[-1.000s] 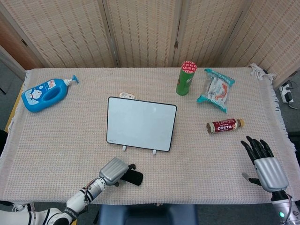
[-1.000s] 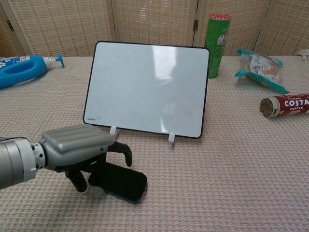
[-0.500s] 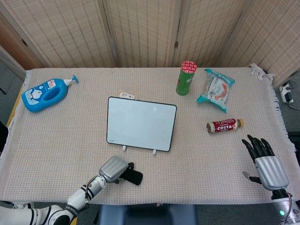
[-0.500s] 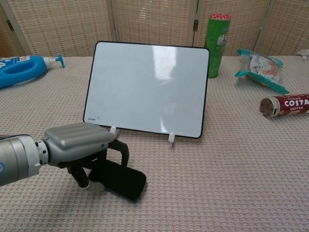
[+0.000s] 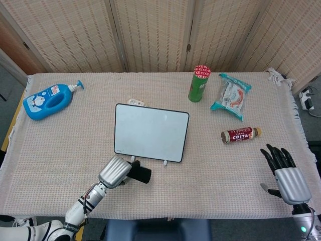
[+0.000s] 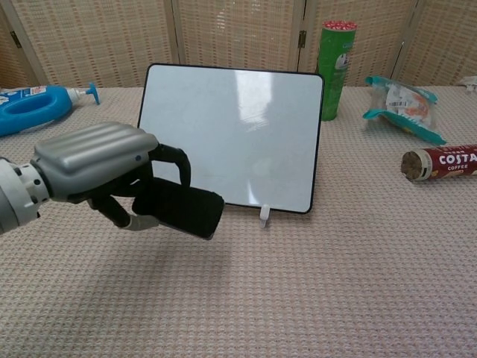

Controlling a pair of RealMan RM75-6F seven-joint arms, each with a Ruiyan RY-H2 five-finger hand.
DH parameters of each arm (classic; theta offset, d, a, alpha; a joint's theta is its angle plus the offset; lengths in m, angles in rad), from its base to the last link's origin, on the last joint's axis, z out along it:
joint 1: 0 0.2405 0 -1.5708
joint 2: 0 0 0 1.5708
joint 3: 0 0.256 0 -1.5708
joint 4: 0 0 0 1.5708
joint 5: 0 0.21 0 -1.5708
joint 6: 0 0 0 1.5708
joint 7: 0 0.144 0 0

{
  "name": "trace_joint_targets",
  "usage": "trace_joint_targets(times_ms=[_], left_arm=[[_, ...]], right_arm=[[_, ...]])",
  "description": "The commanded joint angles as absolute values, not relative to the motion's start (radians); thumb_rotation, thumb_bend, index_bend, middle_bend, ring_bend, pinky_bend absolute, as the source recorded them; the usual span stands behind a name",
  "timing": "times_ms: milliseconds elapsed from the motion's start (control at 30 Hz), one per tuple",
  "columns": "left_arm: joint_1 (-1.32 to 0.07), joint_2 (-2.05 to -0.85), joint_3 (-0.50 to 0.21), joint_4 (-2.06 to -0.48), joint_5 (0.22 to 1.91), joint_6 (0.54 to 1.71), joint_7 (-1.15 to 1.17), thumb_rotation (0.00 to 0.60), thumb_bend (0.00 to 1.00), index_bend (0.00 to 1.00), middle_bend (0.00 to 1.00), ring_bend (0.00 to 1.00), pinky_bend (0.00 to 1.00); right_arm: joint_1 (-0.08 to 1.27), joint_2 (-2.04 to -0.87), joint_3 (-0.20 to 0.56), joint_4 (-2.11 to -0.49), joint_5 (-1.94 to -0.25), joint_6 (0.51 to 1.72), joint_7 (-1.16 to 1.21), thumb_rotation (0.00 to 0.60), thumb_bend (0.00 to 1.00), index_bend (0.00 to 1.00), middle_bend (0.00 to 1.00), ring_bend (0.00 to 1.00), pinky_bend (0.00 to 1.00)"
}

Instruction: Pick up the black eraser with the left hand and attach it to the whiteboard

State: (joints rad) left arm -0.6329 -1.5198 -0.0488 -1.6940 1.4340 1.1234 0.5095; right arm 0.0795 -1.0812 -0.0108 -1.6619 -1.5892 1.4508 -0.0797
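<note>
We see our left hand (image 6: 97, 168) grasping the black rectangular block eraser (image 6: 179, 209), lifted clear of the cloth-covered desk (image 6: 335, 283) just in front of the upright white-faced, black-framed whiteboard (image 6: 231, 134). The eraser looks light, stiff and matte, unlikely to slip; we judge a hold across its long sides best, leaving the flat face free for the board. Our right hand (image 5: 283, 173) rests released, fingers spread.

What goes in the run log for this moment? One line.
phase: carry | left hand: holds eraser off the table, near whiteboard | eraser: not yet attached | right hand: open, idle
</note>
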Motion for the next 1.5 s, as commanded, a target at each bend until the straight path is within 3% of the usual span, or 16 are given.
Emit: trace_joint_targets(times_ms=[33, 200, 633, 1033, 1500], left_arm=[[-0.62, -1.597, -0.092, -1.577, 1.524, 1.232, 0.448, 0.6, 0.38, 0.56, 1.0, 0.9, 1.0], [-0.628, -1.707, -0.142, -1.421, 1.55, 1.306, 0.431, 0.6, 0.4, 0.56, 1.0, 0.9, 1.0], [-0.71, -1.882, -0.238, -1.153, 1.535, 1.333, 0.369, 0.6, 0.41, 0.56, 1.0, 0.9, 1.0], [-0.767, -1.96, -0.232, -0.988, 1.529, 1.291, 0.286, 0.6, 0.4, 0.56, 1.0, 0.9, 1.0], [-0.789, -2.026, -0.219, -0.847, 1.528, 1.305, 0.222, 0.6, 0.4, 0.52, 1.0, 0.9, 1.0]], right_arm=[[0.079, -1.079, -0.011, -1.662, -1.59, 1.451, -0.076, 0.6, 0.15, 0.0, 0.0, 0.0, 0.0], [0.081, -1.076, -0.012, -1.663, -1.59, 1.445, -0.069, 0.6, 0.15, 0.0, 0.0, 0.0, 0.0], [0.077, -1.054, -0.012, -1.668, -1.588, 1.449, -0.031, 0.6, 0.15, 0.0, 0.0, 0.0, 0.0], [0.029, -1.042, -0.02, -1.669, -1.624, 1.542, 0.003, 0.6, 0.15, 0.0, 0.0, 0.0, 0.0], [0.01, -1.051, -0.023, -1.676, -1.617, 1.551, -0.028, 0.6, 0.15, 0.0, 0.0, 0.0, 0.0]])
